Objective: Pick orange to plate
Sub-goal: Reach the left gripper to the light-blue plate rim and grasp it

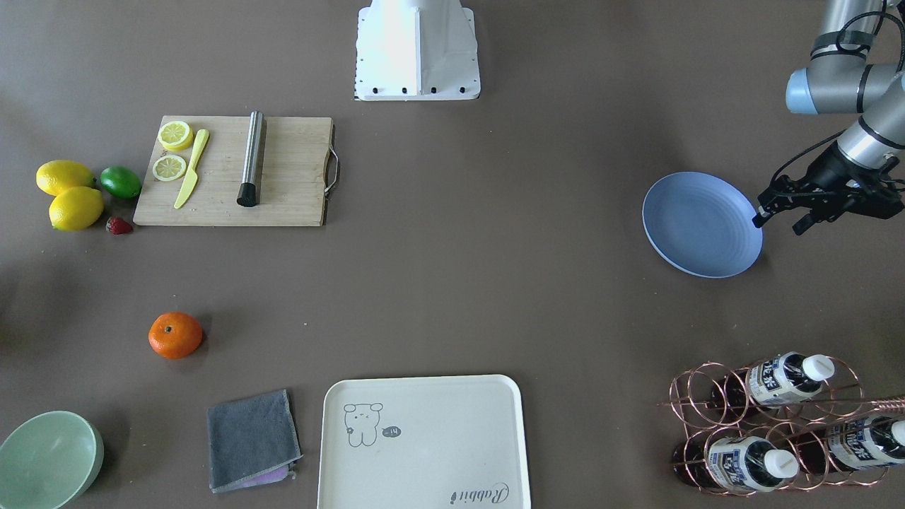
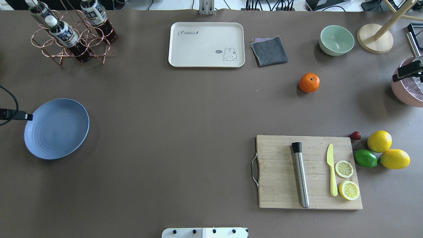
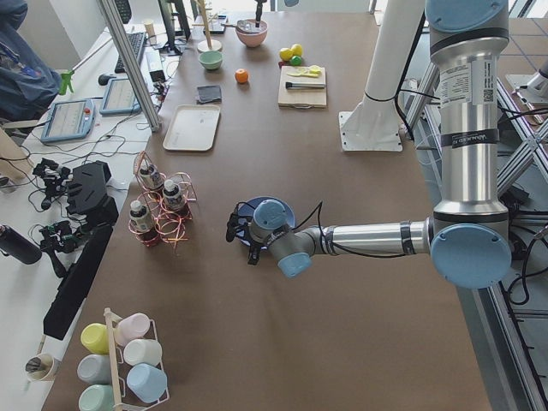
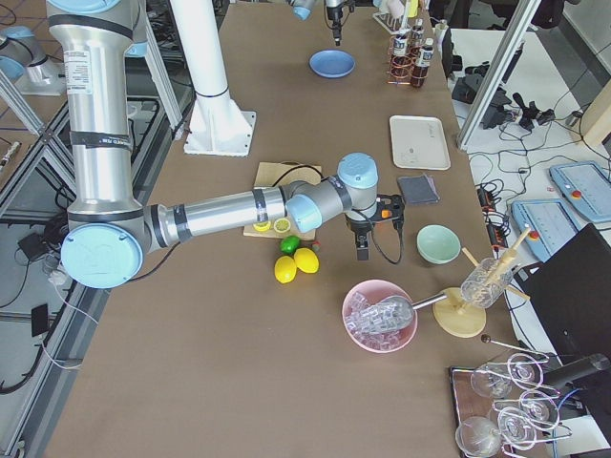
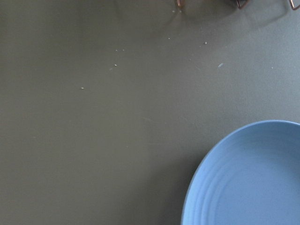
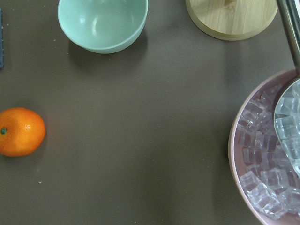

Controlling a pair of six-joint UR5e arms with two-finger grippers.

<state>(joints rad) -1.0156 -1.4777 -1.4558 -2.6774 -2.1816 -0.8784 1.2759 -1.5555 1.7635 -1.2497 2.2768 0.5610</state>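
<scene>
The orange (image 1: 175, 335) (image 2: 309, 82) lies alone on the brown table, between the grey cloth and the cutting board. It shows at the left edge of the right wrist view (image 6: 21, 132), stem dimple facing left. The periwinkle-blue plate (image 1: 700, 225) (image 2: 56, 129) (image 5: 253, 183) holds nothing and sits far across the table. My left gripper (image 1: 781, 223) hovers open beside the plate's outer rim, one fingertip over the rim. My right gripper (image 2: 408, 73) hangs open over the pink bowl's edge, well to the side of the orange.
A wooden cutting board (image 2: 281, 172) carries a steel muddler, a yellow knife and lemon slices; lemons, a lime (image 2: 365, 158) and a strawberry lie beside it. A cream tray (image 2: 206, 44), grey cloth (image 2: 269, 51), green bowl (image 2: 336, 40), pink ice bowl (image 6: 267, 164) and bottle rack (image 2: 71, 36) line the far side.
</scene>
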